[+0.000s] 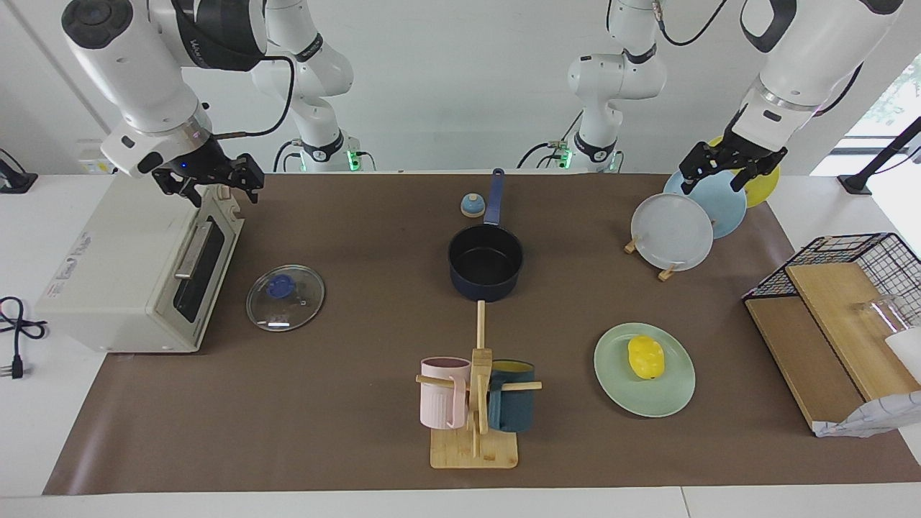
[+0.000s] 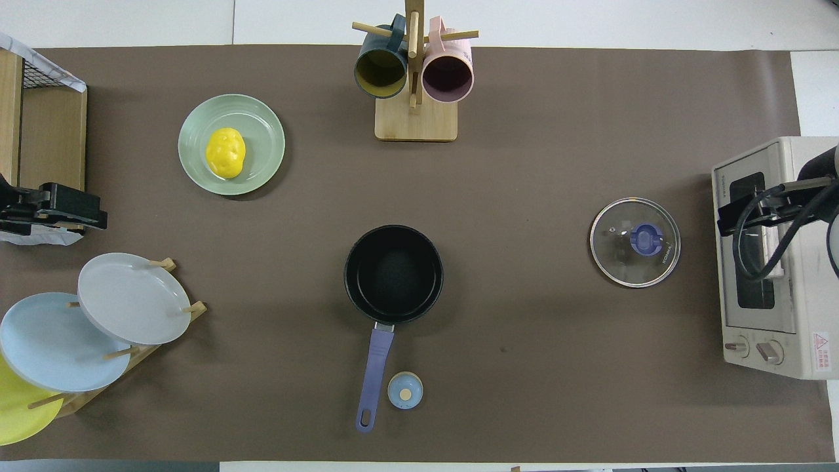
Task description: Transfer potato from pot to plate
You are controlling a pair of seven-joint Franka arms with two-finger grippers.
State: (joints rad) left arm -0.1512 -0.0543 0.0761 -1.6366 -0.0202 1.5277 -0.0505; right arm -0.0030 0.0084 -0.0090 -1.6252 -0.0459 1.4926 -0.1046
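The yellow potato (image 1: 645,357) lies on the mint-green plate (image 1: 624,388), toward the left arm's end of the table; both also show in the overhead view, potato (image 2: 225,153) and plate (image 2: 263,141). The navy pot (image 1: 486,286) stands mid-table, empty, with its handle pointing toward the robots; it also shows in the overhead view (image 2: 393,272). My left gripper (image 1: 712,180) hangs open and empty near the plate rack, well away from the potato. My right gripper (image 1: 224,193) hangs open and empty over the toaster oven.
A glass lid (image 1: 286,297) lies beside the toaster oven (image 1: 137,273). A mug tree (image 1: 478,403) with a pink and a teal mug stands farther from the robots than the pot. The plate rack (image 1: 673,232), a small blue knob (image 1: 472,206) and a wire basket (image 1: 856,252) are also here.
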